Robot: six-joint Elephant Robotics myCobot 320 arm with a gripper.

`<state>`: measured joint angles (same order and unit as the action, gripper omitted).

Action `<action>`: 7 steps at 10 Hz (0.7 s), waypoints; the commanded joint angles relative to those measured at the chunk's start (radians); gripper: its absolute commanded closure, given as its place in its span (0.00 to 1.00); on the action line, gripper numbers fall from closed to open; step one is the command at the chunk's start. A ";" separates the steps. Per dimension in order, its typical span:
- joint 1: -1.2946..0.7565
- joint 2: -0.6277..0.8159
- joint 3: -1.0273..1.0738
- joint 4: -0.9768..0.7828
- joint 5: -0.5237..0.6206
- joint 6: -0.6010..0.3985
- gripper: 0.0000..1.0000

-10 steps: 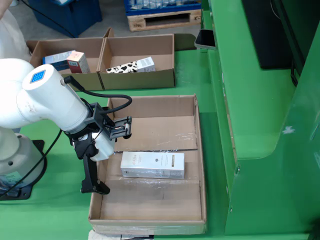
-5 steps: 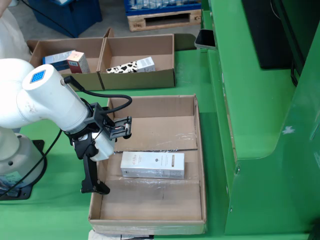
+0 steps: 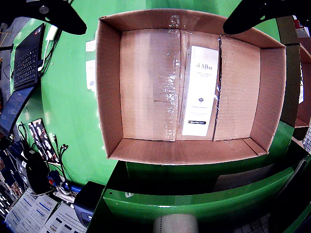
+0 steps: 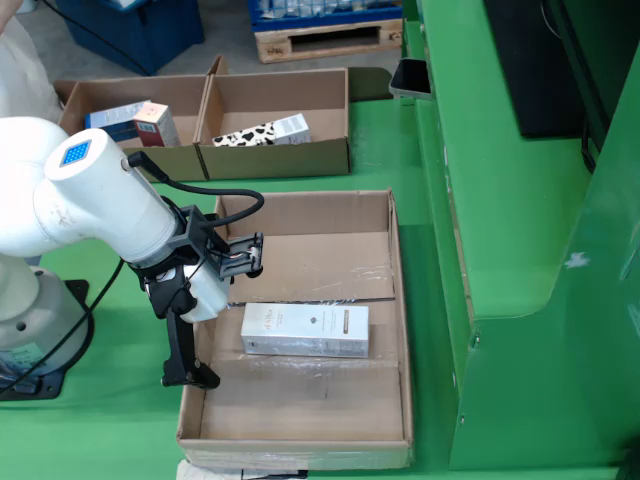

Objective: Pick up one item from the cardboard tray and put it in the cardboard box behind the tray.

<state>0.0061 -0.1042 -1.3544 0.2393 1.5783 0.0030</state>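
Observation:
A white "d'Alba" carton lies flat in the cardboard tray. In the fixed view this carton sits across the middle of the tray. My gripper hangs over the tray's left wall, open and holding nothing. In the wrist view the gripper shows as two dark fingers spread wide at the top corners, above the tray and well apart from the carton. Behind the tray stand two cardboard boxes; the right box holds a cow-patterned pack.
The left rear box holds a blue and an orange pack. A tall green machine body rises right of the tray. The robot base and its cable stand at the left. A laptop shows in the wrist view.

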 commanded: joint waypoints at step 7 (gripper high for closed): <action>-0.004 0.006 0.038 0.010 0.001 0.000 0.00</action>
<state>0.0061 -0.1103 -1.3544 0.2393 1.5783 0.0030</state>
